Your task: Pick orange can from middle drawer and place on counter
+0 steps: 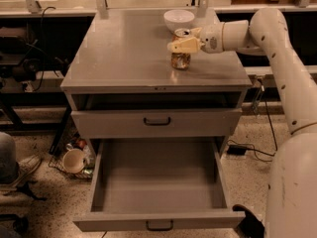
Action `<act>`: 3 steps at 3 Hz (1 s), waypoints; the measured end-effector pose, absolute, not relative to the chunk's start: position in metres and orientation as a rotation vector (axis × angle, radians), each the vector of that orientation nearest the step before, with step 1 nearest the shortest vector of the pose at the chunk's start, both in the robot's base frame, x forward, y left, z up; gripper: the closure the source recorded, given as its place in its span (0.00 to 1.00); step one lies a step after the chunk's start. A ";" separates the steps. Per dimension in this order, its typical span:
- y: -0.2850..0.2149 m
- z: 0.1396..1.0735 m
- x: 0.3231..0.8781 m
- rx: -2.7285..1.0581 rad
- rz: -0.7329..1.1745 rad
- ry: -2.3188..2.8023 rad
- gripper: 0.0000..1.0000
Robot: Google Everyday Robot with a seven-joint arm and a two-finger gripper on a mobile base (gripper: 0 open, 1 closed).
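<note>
- Grey counter (124, 53) tops the cabinet on my feed.
- Middle drawer (158, 182) hangs pulled out below it.
- Gripper (181, 40) reaches in from the right, open around the can's upper part.
- White bowl (179, 20) sits near the counter's back edge.
- Orange can (180, 61) stands upright on the counter, just before the bowl.

1. Warm, fairly dim light falls from above, and the counter (124, 53) carries a faint sheen.
2. The gripper (182, 44), at the orange can (181, 61) on the counter, catches the brightest light.
3. The middle drawer (158, 182) is evenly lit inside, while the recess under the counter lies dark.
</note>
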State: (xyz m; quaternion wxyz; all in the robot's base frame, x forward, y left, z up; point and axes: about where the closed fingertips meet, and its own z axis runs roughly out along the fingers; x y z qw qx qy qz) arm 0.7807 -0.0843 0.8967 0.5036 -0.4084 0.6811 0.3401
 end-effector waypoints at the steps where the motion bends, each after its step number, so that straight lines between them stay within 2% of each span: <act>1: -0.087 0.895 0.782 -0.980 0.821 1.642 0.00; 2: -0.107 0.893 0.780 -0.944 0.777 1.653 0.00; 3: -0.152 0.888 0.766 -0.840 0.672 1.675 0.00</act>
